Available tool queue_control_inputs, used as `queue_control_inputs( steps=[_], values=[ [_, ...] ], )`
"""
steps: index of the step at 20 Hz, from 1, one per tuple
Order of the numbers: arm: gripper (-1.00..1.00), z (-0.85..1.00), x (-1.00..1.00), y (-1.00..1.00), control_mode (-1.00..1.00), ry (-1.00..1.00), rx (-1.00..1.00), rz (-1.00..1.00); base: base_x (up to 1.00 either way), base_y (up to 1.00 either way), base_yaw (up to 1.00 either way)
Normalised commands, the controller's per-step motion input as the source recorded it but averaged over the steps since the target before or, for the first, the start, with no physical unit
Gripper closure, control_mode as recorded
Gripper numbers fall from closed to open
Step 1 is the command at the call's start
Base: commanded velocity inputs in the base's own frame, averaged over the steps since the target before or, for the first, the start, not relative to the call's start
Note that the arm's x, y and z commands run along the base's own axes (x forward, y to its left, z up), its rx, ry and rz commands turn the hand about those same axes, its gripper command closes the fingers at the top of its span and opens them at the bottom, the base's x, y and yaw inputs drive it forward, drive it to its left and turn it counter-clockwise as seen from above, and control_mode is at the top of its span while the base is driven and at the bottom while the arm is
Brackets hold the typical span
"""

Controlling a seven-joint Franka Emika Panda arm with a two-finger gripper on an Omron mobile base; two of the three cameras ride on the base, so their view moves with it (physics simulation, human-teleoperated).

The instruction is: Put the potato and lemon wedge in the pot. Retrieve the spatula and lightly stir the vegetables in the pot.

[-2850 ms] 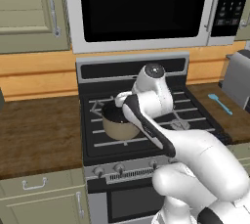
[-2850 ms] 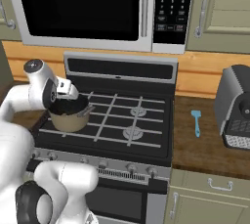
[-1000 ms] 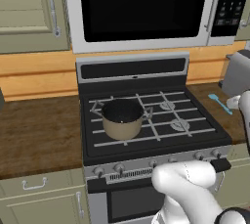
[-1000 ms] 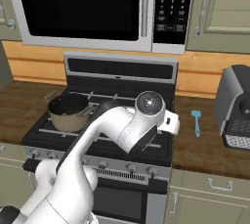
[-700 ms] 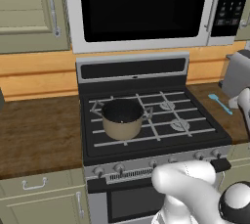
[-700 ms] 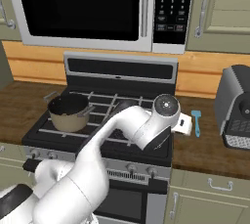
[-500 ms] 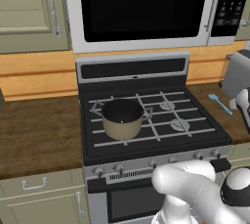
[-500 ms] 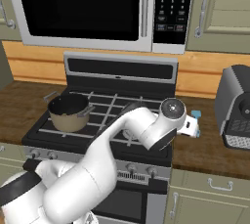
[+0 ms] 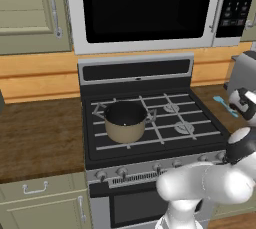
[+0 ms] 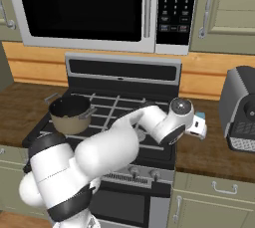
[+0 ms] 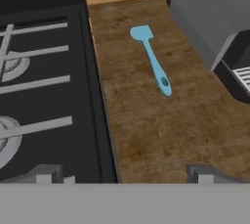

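Observation:
The light-blue spatula (image 11: 152, 60) lies flat on the wooden counter right of the stove, blade toward the wall; it is also seen in the left base view (image 9: 225, 105). My gripper (image 11: 126, 175) hovers above the counter just short of its handle end, fingers wide apart and open, nothing between them. The tan pot (image 9: 125, 120) with its dark inside stands on the stove's front left burner, far to the left of the hand (image 10: 69, 114). I see no potato or lemon wedge; the pot's inside is too dark to tell.
A grey appliance (image 11: 210, 17) stands on the counter right of the spatula, close to it (image 10: 240, 107). The black stove grates (image 11: 34, 83) border the counter strip on the left. A microwave (image 9: 145, 8) hangs above the stove.
The arm has swung from over the pot across the stove to the right counter. In the last second the hand moved further right, over the spatula.

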Motion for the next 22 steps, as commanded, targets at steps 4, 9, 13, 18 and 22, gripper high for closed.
queue_control_inputs(
  steps=[4,9,13,18,22],
  values=[
    [-1.00,-0.22,0.55,-0.29,-1.00,0.11,0.00,0.00,0.00,0.00,0.00],
    [-1.00,-0.19,0.25,-0.40,-1.00,0.02,0.00,0.00,0.00,0.00,0.00],
    [-1.00,-0.35,0.19,-0.36,-1.00,0.02,0.00,0.00,0.00,0.00,0.00],
    [-1.00,-0.36,0.27,-0.28,-1.00,0.01,0.00,0.00,0.00,0.00,0.00],
    [-1.00,-0.08,0.15,-0.33,-1.00,0.00,0.02,0.00,0.00,0.00,0.00]
  ],
)
